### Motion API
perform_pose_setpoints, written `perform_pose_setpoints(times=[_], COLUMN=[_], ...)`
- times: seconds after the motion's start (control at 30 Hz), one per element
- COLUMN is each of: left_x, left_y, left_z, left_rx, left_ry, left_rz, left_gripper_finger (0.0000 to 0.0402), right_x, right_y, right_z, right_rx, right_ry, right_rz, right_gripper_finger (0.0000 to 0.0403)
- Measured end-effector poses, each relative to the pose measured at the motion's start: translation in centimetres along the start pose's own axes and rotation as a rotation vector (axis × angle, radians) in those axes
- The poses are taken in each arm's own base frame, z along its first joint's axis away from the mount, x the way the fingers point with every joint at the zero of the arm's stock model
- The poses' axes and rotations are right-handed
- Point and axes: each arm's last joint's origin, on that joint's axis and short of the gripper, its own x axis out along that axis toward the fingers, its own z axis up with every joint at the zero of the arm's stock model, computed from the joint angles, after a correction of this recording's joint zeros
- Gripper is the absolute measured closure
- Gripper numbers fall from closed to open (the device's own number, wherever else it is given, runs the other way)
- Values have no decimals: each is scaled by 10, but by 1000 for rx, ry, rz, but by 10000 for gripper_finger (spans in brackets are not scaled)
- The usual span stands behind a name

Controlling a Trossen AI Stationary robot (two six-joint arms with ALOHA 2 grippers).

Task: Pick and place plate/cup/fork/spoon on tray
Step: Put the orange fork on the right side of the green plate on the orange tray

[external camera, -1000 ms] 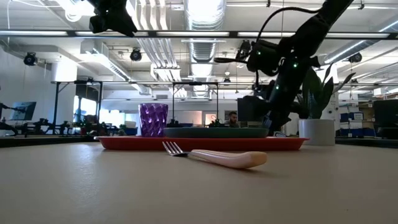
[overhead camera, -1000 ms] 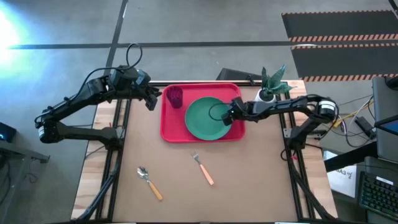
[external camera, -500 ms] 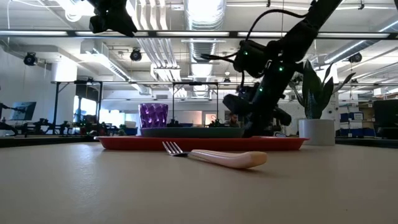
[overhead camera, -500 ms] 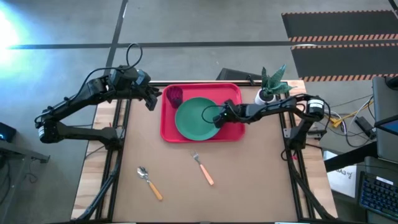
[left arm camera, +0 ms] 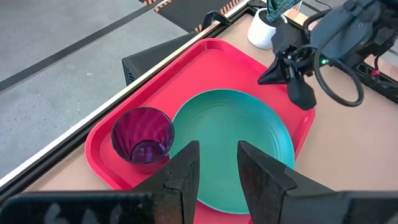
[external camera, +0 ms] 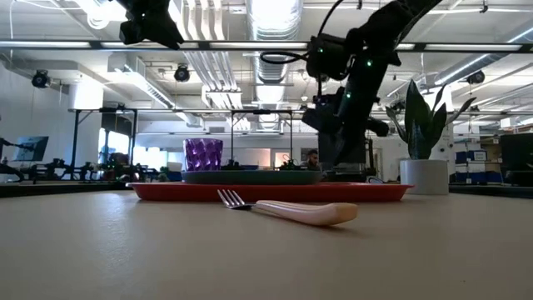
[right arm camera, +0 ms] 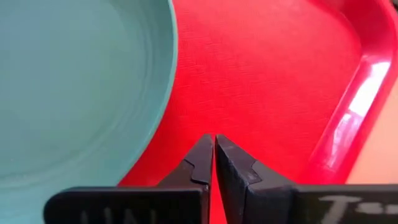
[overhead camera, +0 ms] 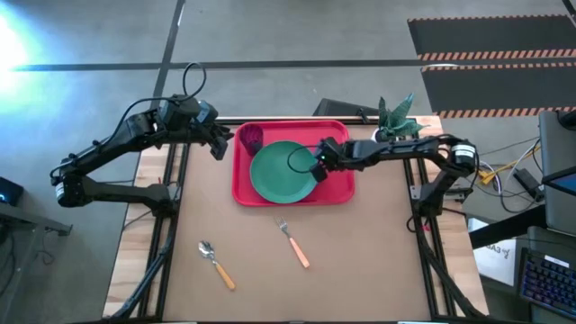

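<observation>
From my remote station I watch the right gripper (overhead camera: 317,166) hang over the red tray (overhead camera: 337,193), its fingers pressed together and holding nothing; its own camera shows the closed tips above bare red tray floor just beside the rim of the teal plate (right arm camera: 74,93). The plate (overhead camera: 283,171) lies flat inside the tray, near its middle, and the purple cup (overhead camera: 251,138) stands upright in the tray's far left corner, close to the plate; I cannot tell whether the two touch. In the level view the cup (external camera: 203,155) rises above the plate's edge, and the right gripper (external camera: 329,171) hangs over the tray (external camera: 271,192).

The left gripper (overhead camera: 220,144) waits just outside the tray's left edge, beside the cup, its fingers (left arm camera: 186,177) parted with nothing between them.

On the brown table (overhead camera: 360,261), nearer me than the tray, the fork (overhead camera: 293,243) lies with its tines toward the tray. The spoon (overhead camera: 216,264) lies further to the left, well apart from both fork and tray. A small white pot with a green plant (overhead camera: 394,121) stands off the tray's far right corner.
</observation>
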Motion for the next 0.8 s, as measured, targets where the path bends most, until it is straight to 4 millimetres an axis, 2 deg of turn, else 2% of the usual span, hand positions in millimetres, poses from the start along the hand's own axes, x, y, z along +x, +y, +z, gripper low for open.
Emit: perform_pose_setpoints(times=[0.17,0.4,0.8], left_x=[0,0,0], left_y=[0,0,0], left_z=[0,0,0], left_rx=[0,0,0], left_ry=[1,2,2], left_rz=[1,1,1], left_gripper_finger=[311,311,311], right_x=[-14,-38,-77], right_y=[10,39,75], right_z=[8,11,-7], right_rx=[-29,-137,-268], right_ry=[-2,133,369], right_rz=[76,440,769], right_gripper_finger=[394,394,394])
